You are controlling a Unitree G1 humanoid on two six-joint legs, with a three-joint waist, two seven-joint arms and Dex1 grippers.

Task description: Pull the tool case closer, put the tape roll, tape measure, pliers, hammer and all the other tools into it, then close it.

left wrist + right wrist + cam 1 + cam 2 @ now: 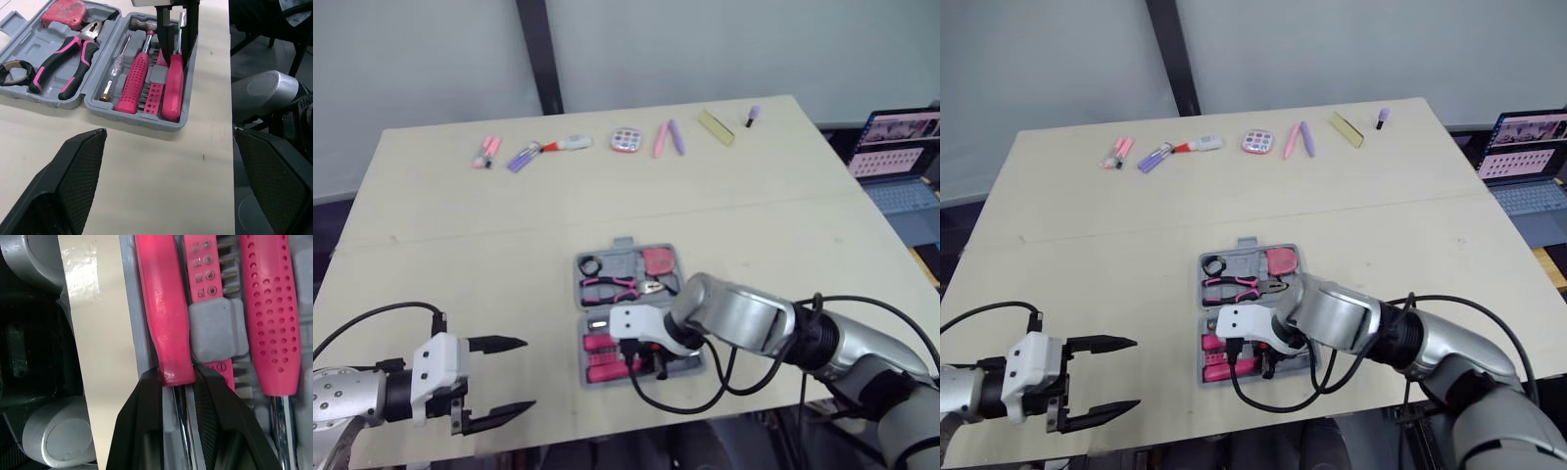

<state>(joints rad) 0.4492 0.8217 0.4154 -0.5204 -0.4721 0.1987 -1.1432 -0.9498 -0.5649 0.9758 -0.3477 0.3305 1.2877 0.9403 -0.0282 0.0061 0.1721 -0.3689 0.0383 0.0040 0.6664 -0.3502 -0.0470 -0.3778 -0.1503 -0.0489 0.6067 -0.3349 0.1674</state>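
The gray tool case (625,257) lies open near the front edge of the pale counter (460,245), almost in the middle of its width. The right gripper (177,377) reaches down into the half nearer the robot, its jaws clamped on the end of a pink-handled screwdriver (164,308), right where handle meets steel shaft. That screwdriver rests in the slot along the case wall closest to the counter's front edge. Beside it sit a pink bit holder (154,95), the hammer (136,78) with its dotted pink grip, and a slim screwdriver (115,71). The far half of the case holds the pliers (68,56), the red tape measure (63,12) and the dark tape roll (13,73). The left gripper (527,374) hangs over the counter's front left part, well apart from the case, jaws spread wide and holding nothing. Pens and markers (524,155) line the counter's far side. A laptop (901,157) stands open off the right edge.
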